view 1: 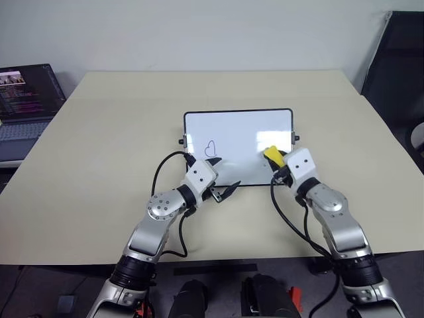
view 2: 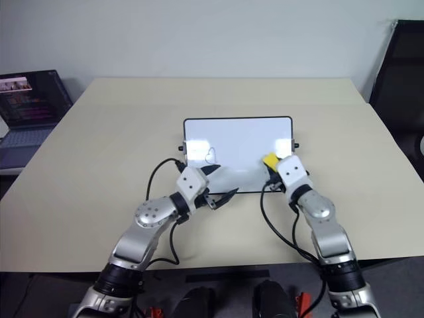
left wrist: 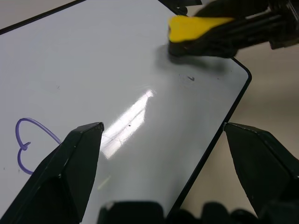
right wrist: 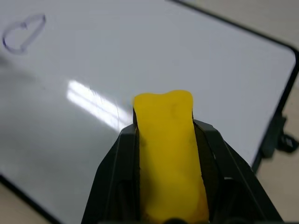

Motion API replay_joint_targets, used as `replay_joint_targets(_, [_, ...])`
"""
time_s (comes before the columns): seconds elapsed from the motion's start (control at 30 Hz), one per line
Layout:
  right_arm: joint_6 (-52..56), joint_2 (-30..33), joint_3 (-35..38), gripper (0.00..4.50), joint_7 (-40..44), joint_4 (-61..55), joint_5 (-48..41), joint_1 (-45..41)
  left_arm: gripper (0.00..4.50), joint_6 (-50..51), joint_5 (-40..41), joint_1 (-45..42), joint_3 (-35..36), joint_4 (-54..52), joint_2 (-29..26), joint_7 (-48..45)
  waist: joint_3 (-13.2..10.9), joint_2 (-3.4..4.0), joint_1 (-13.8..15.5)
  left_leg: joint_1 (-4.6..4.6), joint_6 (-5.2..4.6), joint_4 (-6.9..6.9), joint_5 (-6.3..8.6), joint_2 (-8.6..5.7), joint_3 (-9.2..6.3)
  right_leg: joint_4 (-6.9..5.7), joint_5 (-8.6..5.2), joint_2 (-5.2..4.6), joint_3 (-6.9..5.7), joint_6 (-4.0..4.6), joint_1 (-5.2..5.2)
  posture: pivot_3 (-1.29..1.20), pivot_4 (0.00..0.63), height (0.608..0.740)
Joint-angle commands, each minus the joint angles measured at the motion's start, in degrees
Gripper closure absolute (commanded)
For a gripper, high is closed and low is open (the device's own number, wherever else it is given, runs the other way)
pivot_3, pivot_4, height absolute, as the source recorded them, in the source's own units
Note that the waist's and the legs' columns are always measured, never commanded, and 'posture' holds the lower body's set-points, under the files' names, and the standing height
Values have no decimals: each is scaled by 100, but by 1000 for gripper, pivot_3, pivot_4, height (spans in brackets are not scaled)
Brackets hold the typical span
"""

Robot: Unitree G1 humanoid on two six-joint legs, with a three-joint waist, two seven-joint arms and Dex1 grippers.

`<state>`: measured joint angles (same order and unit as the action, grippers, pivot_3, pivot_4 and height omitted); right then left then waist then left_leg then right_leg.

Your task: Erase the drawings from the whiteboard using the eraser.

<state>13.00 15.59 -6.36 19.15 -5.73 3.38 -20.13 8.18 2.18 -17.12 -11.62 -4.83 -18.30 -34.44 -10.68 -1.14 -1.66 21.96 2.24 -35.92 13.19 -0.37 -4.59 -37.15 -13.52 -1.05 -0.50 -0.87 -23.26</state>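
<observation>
Left gripper (view 1: 224,193): jaws spread wide, empty, at whiteboard's (view 1: 238,132) near edge. Right gripper (view 1: 275,161): jaws clenched on eraser (view 1: 271,154), over board's right part. Heart drawing (view 1: 211,149): leftward of eraser, on the board's left half. Worktop (view 1: 99,152) beneath.

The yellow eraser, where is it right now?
The eraser sits clamped in the right end effector, over the right part of the whiteboard, well to the right of the heart drawing.
</observation>
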Motion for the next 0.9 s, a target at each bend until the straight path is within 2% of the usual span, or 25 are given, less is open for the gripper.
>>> replay_joint_targets(0.03, [-191, -35, -227, 3283, 4, 191, 157, -54, 0, -84, 5, -66, 46, -158, -20, 16, 0, 0, 5, 2, 0, 1, 0, 0, 0, 5, 0, -1, 0, 0, 0, 0, 150, 740])
replay_joint_targets(0.23, [422, 443, -449, 3283, 27, 311, 705, 174, 0, -37, 5, -15, 83, -249, -64, 56, 1, -1, 47, 2, 0, -9, 0, 0, 0, 6, 3, -16, 3, -6, 7, 0, 150, 740])
replay_joint_targets(0.7, [1100, 992, -100, 3283, 149, -741, 637, 1029, 0, -92, 27, -113, 5, -96, 36, 8, 3, -4, 50, -5, -9, -16, -7, 0, 2, 3, 7, -12, 6, -12, 13, 0, 150, 740])
replay_joint_targets(0.9, [965, 757, 273, 3283, -94, -1075, 416, 1071, 0, -281, 43, -351, -109, 244, 135, -173, 3, -5, 58, -3, -9, -17, -7, -3, 3, 4, 8, -12, 6, -13, 12, 0, 150, 740])
